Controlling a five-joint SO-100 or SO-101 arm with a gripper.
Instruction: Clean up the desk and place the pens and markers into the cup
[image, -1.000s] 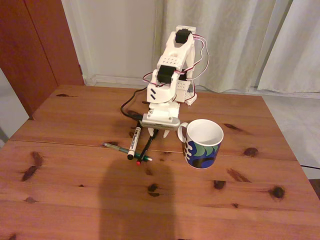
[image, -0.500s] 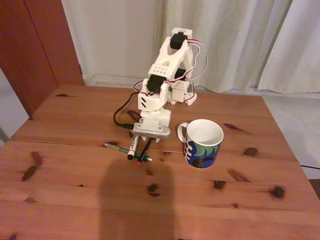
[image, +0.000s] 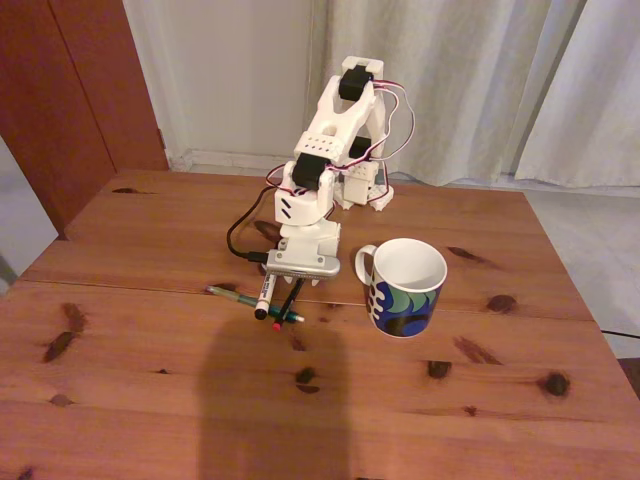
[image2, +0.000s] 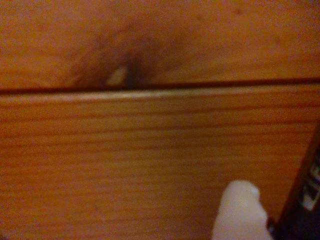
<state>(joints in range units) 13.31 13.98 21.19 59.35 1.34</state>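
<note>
On the desk (image: 150, 380) three sticks lie crossed left of the cup in the picture: a white marker with a black cap (image: 265, 294), a thin black pen with a red tip (image: 290, 299) and a teal-green pen (image: 232, 295). My gripper (image: 300, 280) points down at the far ends of the marker and the black pen; the wrist block hides all but its fingertips. The wrist view is very close to the desk (image2: 125, 150): one white fingertip (image2: 240, 212) shows, with a dark printed barrel (image2: 306, 200) beside it at the right edge. The white cup with blue and green waves (image: 404, 286) stands upright, handle towards the gripper.
The arm's base (image: 365, 185) stands at the desk's far edge, with a black cable (image: 240, 225) looping to the left in the picture. A seam (image: 120, 289) runs across the desk. A dark shadow (image: 265, 400) falls on the near part. Curtains hang behind.
The arm has leaned forward and to the left in the picture, lowering the gripper onto the far ends of the pens. Pens and cup have not moved.
</note>
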